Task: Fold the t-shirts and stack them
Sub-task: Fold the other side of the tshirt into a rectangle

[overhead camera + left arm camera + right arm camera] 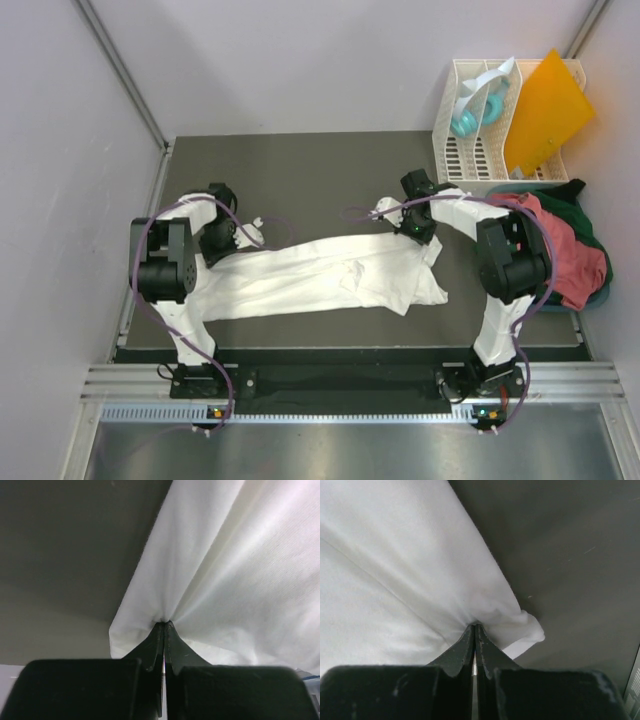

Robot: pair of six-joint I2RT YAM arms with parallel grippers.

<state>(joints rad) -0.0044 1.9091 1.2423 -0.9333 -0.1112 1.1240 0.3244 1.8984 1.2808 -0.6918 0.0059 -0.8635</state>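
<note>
White t-shirt (310,275) pinched at both ends: left gripper (164,626) clamped on edge bunched at fingertips, right gripper (474,627) likewise. Cloth spanned between, likely tensioned flat for folding.

Robot lab cell: plain white walls (330,60), aluminium base rail (120,382).
</note>
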